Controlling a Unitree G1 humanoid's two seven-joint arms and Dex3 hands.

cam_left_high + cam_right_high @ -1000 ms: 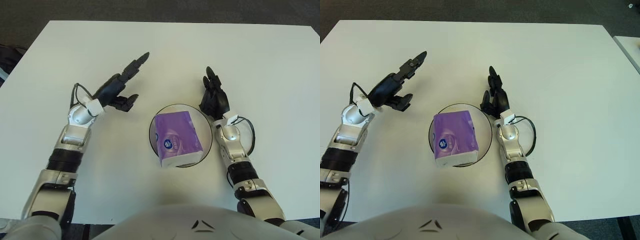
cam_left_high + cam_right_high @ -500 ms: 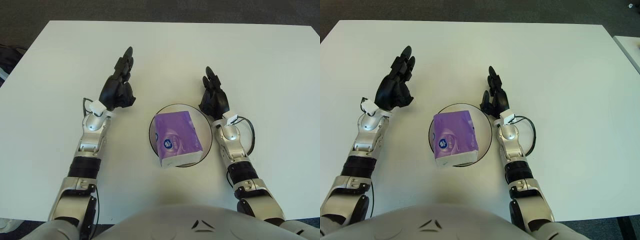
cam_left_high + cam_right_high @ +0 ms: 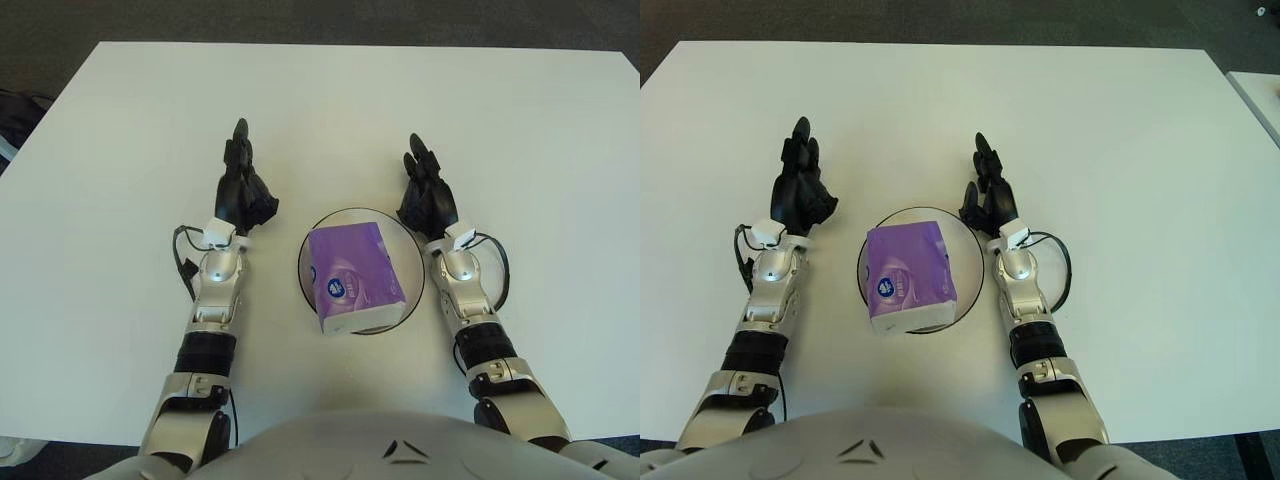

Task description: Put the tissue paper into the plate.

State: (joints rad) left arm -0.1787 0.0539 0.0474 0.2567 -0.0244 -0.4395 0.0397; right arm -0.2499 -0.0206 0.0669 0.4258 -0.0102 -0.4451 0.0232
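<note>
In the left eye view, a purple pack of tissue paper is seen lying in the plate, with its near end sticking a little over the plate's near rim. The plate is set on a white table. The left hand is seen just to the left of the plate. Its fingers are stretched out and point away from the robot, and nothing is held in them. The right hand is seen just beside the plate's far right edge. Its fingers are stretched out too, and nothing is held.

In the right eye view, the same things are shown from a little to the side. The tissue paper is seen inside the plate, between the left hand and the right hand. Both hands are kept apart from the tissue paper.
</note>
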